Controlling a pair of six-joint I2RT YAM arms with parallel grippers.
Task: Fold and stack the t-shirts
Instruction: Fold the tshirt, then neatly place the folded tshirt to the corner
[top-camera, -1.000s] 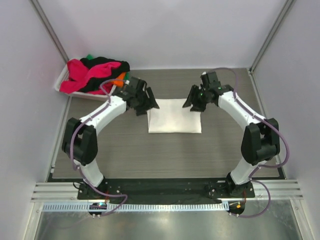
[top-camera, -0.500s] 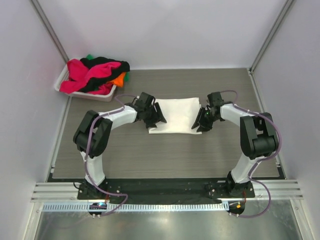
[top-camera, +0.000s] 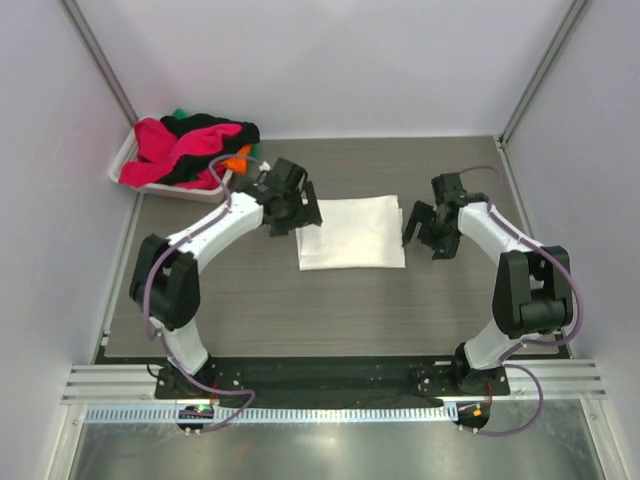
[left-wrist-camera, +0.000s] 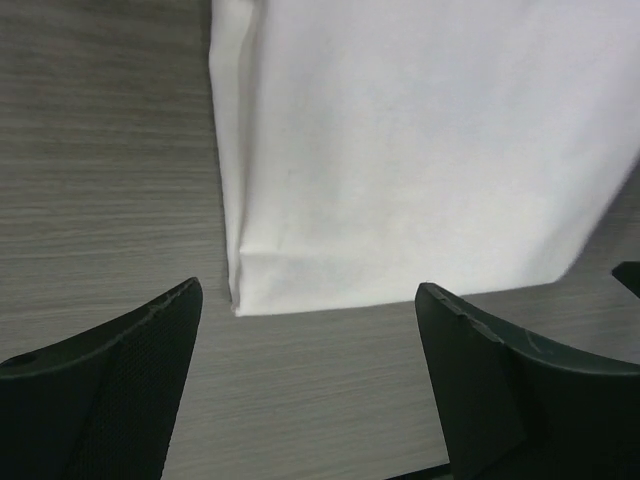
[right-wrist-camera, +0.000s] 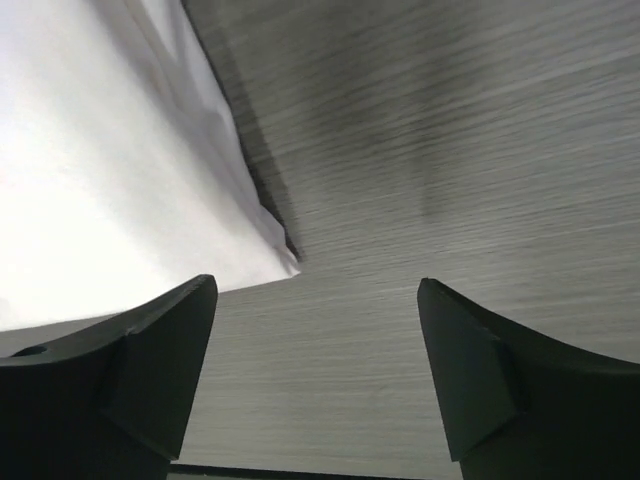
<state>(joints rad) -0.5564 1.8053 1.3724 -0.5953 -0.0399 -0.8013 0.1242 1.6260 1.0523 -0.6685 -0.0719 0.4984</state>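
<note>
grey wood-grain table (top-camera: 330, 310) between pale walls (top-camera: 330, 70), folded white t-shirt (top-camera: 350, 232) flat, left fingers (left-wrist-camera: 100, 390) and right fingers (right-wrist-camera: 120, 380) spread wide

Bright light; white t-shirt (right-wrist-camera: 90, 180) overexposed; right wrist view blurred.

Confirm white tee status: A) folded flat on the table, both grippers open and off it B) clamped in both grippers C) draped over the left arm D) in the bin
A: the white t-shirt lies folded flat on the table, with the left gripper and right gripper open at its sides, holding nothing.
</note>
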